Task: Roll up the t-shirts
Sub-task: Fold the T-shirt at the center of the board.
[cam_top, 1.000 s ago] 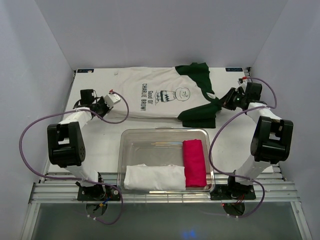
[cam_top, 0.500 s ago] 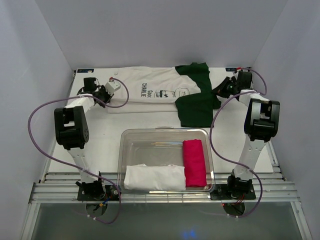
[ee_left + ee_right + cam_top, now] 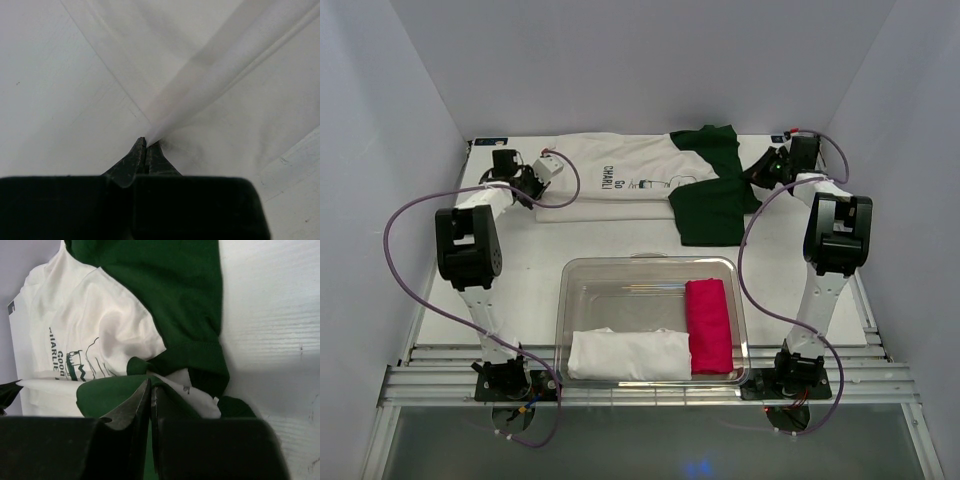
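The white t-shirt (image 3: 620, 160) with black lettering lies along the back of the table, its near part folded over toward the far edge. Its dark green sleeves lie bunched at its right end. My left gripper (image 3: 534, 192) is at the shirt's left edge. In the left wrist view it (image 3: 146, 142) is shut on a taut fold of white cloth (image 3: 225, 60). My right gripper (image 3: 753, 176) is at the green cloth's right side. In the right wrist view it (image 3: 150, 386) is shut on green cloth (image 3: 170, 285), with a thin white edge in the pinch.
A clear plastic bin (image 3: 650, 265) stands in the near middle, holding a rolled white cloth (image 3: 630, 355) and a rolled pink cloth (image 3: 710, 325). White walls close in the table at the left, back and right. Purple cables loop beside both arms.
Both arms have swung toward the back wall, carrying the shirt's near edge with them. The white shirt is now folded over and part of its print is covered.
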Available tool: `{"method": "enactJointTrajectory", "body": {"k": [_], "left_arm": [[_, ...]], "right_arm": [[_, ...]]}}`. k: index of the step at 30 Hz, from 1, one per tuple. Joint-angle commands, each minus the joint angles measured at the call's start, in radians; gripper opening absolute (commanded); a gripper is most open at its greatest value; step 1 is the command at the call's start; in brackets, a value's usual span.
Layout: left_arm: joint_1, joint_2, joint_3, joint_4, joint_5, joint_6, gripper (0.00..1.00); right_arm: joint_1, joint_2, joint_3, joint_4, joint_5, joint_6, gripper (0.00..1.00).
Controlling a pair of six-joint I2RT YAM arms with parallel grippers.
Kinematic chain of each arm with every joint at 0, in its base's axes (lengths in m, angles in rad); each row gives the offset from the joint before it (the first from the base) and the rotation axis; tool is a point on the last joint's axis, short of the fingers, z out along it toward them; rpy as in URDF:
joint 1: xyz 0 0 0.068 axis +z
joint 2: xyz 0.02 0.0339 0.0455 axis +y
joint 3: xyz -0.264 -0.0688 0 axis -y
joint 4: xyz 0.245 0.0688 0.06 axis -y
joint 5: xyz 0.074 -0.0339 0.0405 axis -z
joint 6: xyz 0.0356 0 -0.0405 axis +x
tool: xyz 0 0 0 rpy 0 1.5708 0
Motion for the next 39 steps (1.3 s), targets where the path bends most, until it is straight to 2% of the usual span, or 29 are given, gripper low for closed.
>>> {"method": "enactJointTrajectory", "body": {"k": [1,2,3,4,5,6,7,9,13,16,19,22,25,32,35,36,39], "left_arm": [[0.0,0.013,0.053,0.004,-0.032,-0.01,0.0],[-0.002,0.019,0.06,0.004,-0.04,-0.023,0.0],[-0.002,0.026,0.068,0.006,-0.049,-0.035,0.12],[-0.003,0.033,0.079,0.004,-0.081,-0.052,0.43],[-0.005,0.045,0.111,-0.005,-0.095,-0.096,0.56],[-0.005,0.05,0.132,-0.011,-0.11,-0.124,0.68],[-0.005,0.053,0.151,-0.018,-0.136,-0.151,0.81],[0.001,0.053,0.203,-0.04,-0.143,-0.219,0.82],[0.009,0.029,0.246,-0.06,-0.161,-0.334,0.78],[0.014,0.0,0.246,-0.167,-0.136,-0.417,0.7],[0.015,-0.037,0.188,-0.235,-0.078,-0.492,0.7],[0.017,-0.083,0.069,-0.214,-0.041,-0.52,0.75],[0.017,-0.079,0.021,-0.209,-0.034,-0.527,0.75],[0.015,0.024,0.08,-0.19,-0.054,-0.558,0.75],[0.015,0.041,0.089,-0.175,-0.017,-0.587,0.74],[0.017,0.052,0.089,-0.172,-0.011,-0.601,0.73],[0.017,0.07,0.089,-0.17,0.005,-0.615,0.69]], "right_arm": [[0.001,0.034,0.065,0.018,0.034,0.009,0.08],[0.001,0.041,0.074,0.013,0.037,0.008,0.08],[0.002,0.054,0.085,-0.005,0.042,-0.001,0.21],[0.002,0.061,0.098,-0.016,0.046,-0.009,0.33],[0.004,0.067,0.133,-0.057,0.058,-0.023,0.44],[0.005,0.073,0.155,-0.089,0.072,-0.038,0.6],[0.007,0.07,0.172,-0.143,0.106,-0.073,0.64],[0.007,0.045,0.189,-0.171,0.138,-0.101,0.68],[-0.008,-0.014,0.171,-0.201,0.195,-0.133,0.69],[-0.027,-0.063,0.109,-0.232,0.175,-0.132,0.67],[-0.03,-0.108,0.008,-0.261,0.174,-0.175,0.65],[-0.031,-0.12,-0.073,-0.261,0.146,-0.192,0.64],[-0.03,-0.097,-0.096,-0.263,0.137,-0.19,0.65],[-0.033,-0.013,-0.067,-0.26,0.138,-0.193,0.65],[-0.039,-0.004,-0.073,-0.26,0.131,-0.186,0.58],[-0.038,-0.005,-0.076,-0.26,0.132,-0.186,0.52],[-0.041,-0.018,-0.092,-0.26,0.137,-0.19,0.51]]}}
